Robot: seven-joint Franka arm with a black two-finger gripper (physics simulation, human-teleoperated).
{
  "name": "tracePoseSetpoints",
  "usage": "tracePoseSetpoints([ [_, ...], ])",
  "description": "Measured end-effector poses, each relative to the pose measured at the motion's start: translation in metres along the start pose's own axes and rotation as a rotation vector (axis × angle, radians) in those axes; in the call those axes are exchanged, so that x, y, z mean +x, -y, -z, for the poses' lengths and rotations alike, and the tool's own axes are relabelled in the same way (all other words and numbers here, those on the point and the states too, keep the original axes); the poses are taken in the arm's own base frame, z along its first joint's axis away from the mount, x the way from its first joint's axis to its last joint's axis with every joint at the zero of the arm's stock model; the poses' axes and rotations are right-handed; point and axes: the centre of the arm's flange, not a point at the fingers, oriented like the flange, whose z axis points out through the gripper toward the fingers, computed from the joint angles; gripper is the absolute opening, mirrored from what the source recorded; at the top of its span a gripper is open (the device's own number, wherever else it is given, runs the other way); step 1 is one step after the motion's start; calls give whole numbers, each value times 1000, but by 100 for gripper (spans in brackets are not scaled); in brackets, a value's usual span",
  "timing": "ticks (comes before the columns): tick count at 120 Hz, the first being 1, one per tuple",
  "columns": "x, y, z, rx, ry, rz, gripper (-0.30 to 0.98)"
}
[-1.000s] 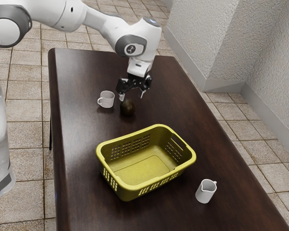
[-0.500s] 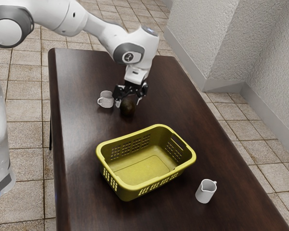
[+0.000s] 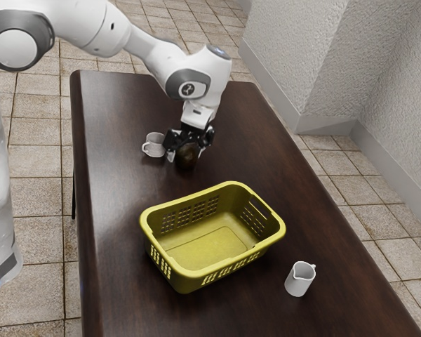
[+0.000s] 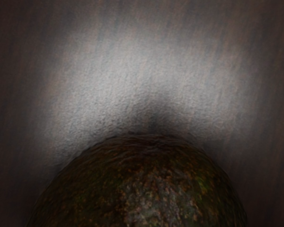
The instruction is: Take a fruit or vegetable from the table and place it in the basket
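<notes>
The reach looks nearly done: the gripper (image 3: pixel 186 152) stands open astride the avocado (image 3: pixel 188 157) on the table (image 3: pixel 112 210), beyond the far side of the basket (image 3: pixel 231 185), with grasp, lift and placing left.

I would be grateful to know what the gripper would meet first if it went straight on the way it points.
Pointing down, the open gripper would probably meet the avocado between its fingers first, though its fingertips might reach the table sooner; depth is unclear.
</notes>
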Motion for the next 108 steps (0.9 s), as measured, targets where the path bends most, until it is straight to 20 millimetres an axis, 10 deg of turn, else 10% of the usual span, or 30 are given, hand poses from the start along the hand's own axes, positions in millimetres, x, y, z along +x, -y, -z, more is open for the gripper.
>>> tracePoseSetpoints([
  [18, 0, 1, -4, -5, 0, 1, 67],
  [50, 0, 2, -3, 3, -1, 7, 26],
  [76, 0, 2, 0, 11, -3, 15, 31],
  [108, 21, -6, 64, 117, -21, -13, 15],
])
